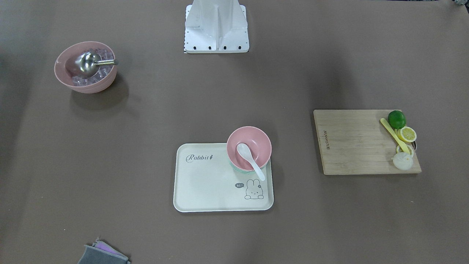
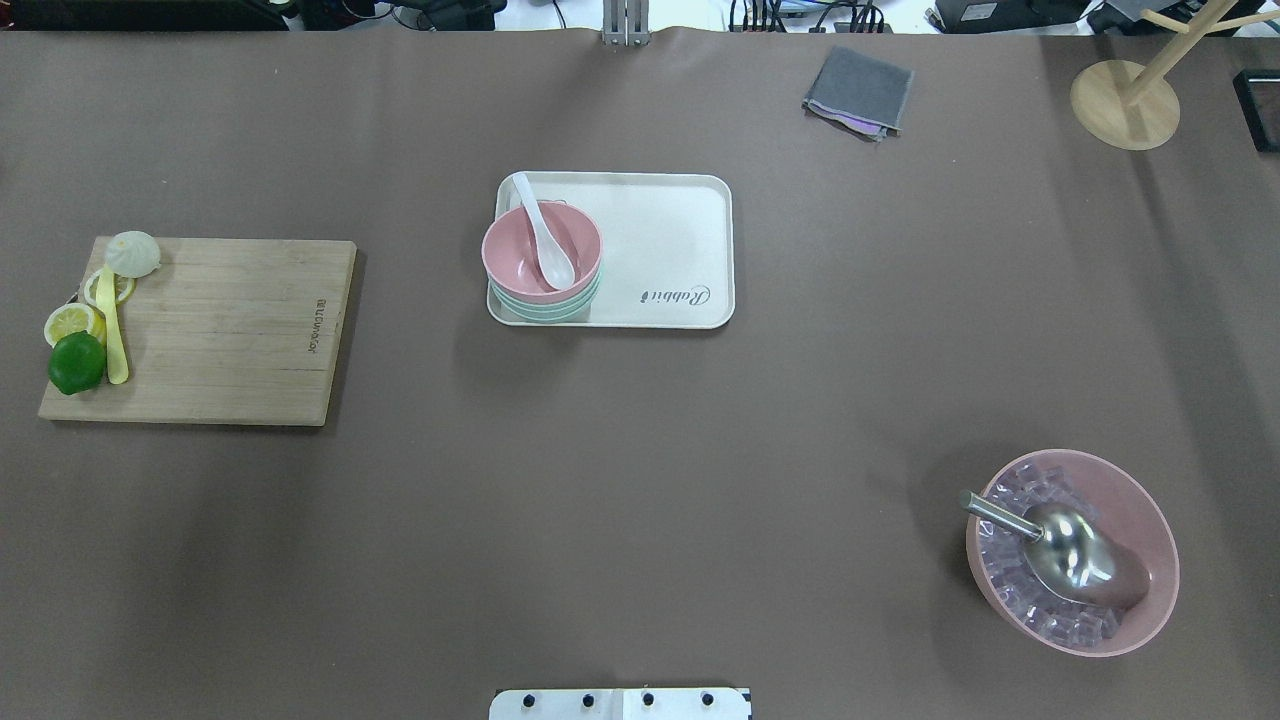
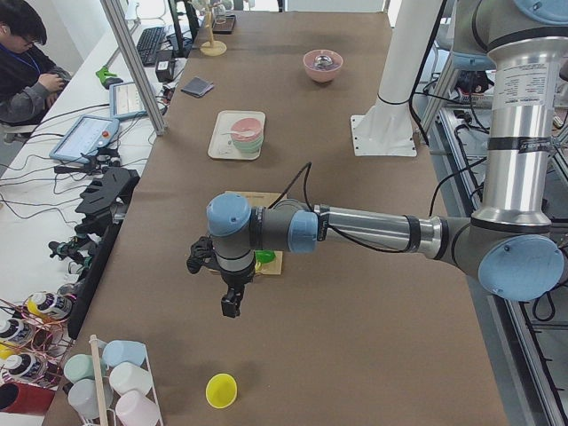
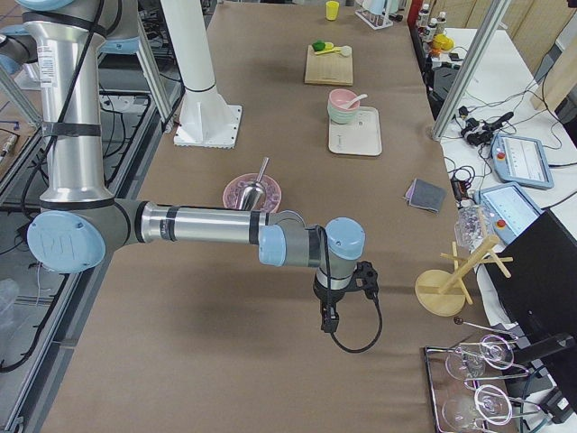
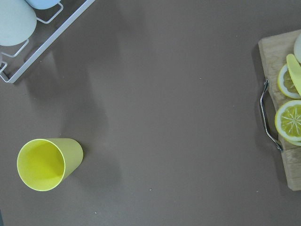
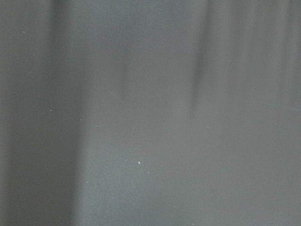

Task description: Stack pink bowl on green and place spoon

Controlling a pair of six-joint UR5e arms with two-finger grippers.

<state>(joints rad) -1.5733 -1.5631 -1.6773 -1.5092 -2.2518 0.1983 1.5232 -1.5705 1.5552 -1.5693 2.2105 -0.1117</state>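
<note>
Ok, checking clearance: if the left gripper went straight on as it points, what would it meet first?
Likely bare table, between the yellow cup and the cutting board; the left gripper points down, exact spot unclear.

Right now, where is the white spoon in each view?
Front-facing: spoon at centre, in pink bowl on tray.
Overhead: upper centre-left.
Left: upper middle.
Right: top, right of centre.
Both wrist views: not in it.
Shared landmark: the tray.

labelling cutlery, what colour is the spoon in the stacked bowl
White spoon, clearest in the front-facing view.
</note>
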